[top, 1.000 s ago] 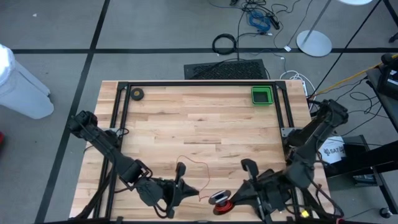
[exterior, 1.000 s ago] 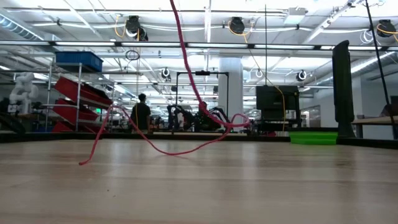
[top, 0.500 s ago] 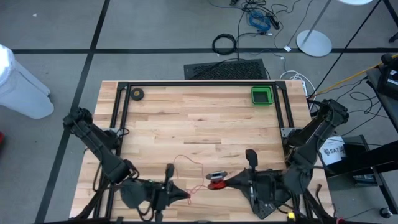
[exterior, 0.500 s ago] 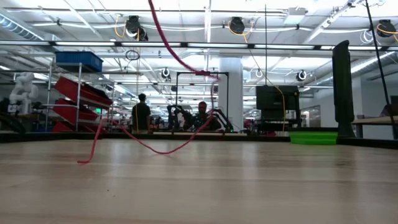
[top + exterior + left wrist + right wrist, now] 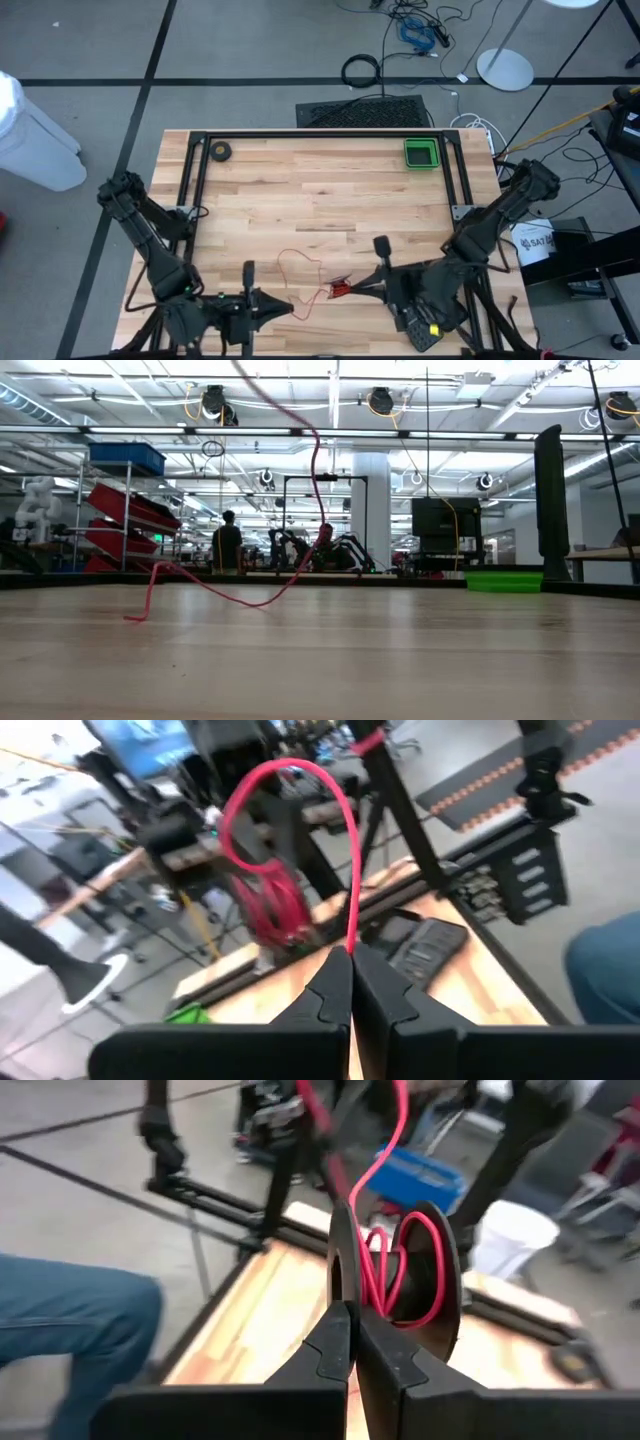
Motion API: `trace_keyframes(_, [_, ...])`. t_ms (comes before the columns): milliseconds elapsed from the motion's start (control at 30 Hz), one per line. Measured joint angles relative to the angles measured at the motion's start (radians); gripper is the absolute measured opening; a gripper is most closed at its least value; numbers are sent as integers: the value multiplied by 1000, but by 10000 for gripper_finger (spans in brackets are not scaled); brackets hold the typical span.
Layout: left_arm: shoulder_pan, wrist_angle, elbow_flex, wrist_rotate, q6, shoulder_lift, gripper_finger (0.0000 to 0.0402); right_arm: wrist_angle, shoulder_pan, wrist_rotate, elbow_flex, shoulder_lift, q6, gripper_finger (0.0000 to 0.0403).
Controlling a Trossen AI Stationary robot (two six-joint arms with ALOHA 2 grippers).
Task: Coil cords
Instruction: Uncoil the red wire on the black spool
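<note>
The cords are one thin red wire (image 5: 296, 262) wound on a small dark spool (image 5: 400, 1270). Both grippers hover over the table's near edge, tips facing each other. My left gripper (image 5: 292, 306) is shut on the wire a short way from the spool. My right gripper (image 5: 348, 290) is shut on the spool. From the grippers the wire hangs down (image 5: 318, 480) and lies in a slack loop on the wood, its free end (image 5: 130, 618) resting on the table. My left gripper pinches the red wire (image 5: 351, 942) between its two fingertips, a single strand. The fingers lie about level and point toward the table's right. The wire rises from them and arches over to the spool, clear of the table. My right gripper pinches the rim of one dark flange (image 5: 340, 1275) of the spool between its two fingers. The fingers come about level from the table's right. The spool stands on edge beyond the fingertips, lifted clear of the table, red turns showing between its flanges.
A green tray (image 5: 420, 153) stands at the far right and a small dark tape roll (image 5: 220, 151) at the far left. Black frame rails (image 5: 195, 170) run along the table's sides. A person's leg in jeans (image 5: 70, 1330) shows beside the table.
My left gripper has drawn toward the table's left and risen a little, keeping the wire. My right gripper has carried the spool toward the table's left and far side and rolled, so the spool now stands on edge. The wire's loop on the table has shifted.
</note>
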Motion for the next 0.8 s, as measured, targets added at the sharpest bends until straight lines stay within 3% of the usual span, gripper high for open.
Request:
trace_keyframes(233, [3, 24, 0, -93, 20, 0, 2, 13, -65, -252, 0, 57, 17, 0])
trace_keyframes(433, [41, 22, 0, -95, -18, 8, 2, 132, -96, -453, 0, 112, -32, 0])
trace_keyframes(700, [90, -71, 0, -55, -76, 47, 2, 284, -78, -506, 0, 107, -118, 0])
trace_keyframes(800, [118, -144, 0, 4, -141, 47, 2, 344, -56, -509, 0, 106, -165, 0])
